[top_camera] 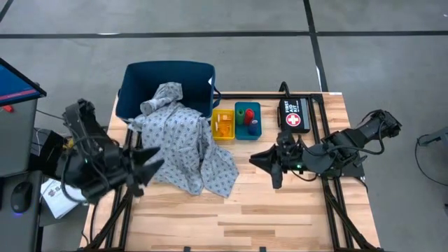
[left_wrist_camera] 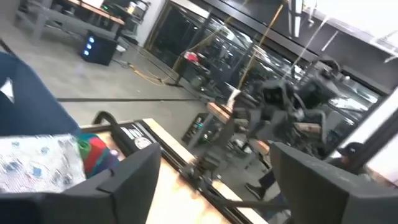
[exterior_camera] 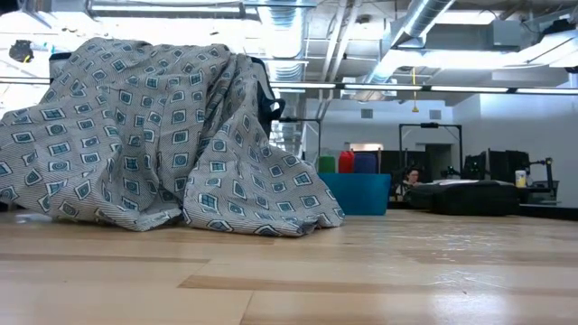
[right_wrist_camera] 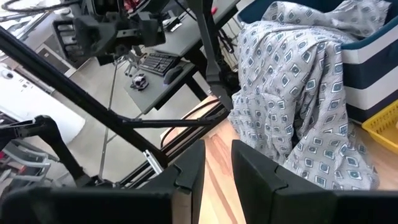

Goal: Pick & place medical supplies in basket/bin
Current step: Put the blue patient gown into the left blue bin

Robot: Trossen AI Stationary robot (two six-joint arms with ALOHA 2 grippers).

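Gown cloth [exterior_camera: 172,135] drapes basket [top_camera: 140,80]; pouch [top_camera: 294,114] reads "FIRST AID KIT"

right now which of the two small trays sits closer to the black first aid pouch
The teal-blue tray, holding the coloured rolls; the yellow tray lies beyond it, next to the gown.

This is a robotics lab or industrial workshop: a pale wooden table [top_camera: 280,210] stands on a grey concrete floor [top_camera: 210,17] marked with dark lines, silver exposed ceiling ducts [exterior_camera: 424,27] hang under strip lights, and a black computer keyboard [right_wrist_camera: 155,62] sits on a desk beside the table.
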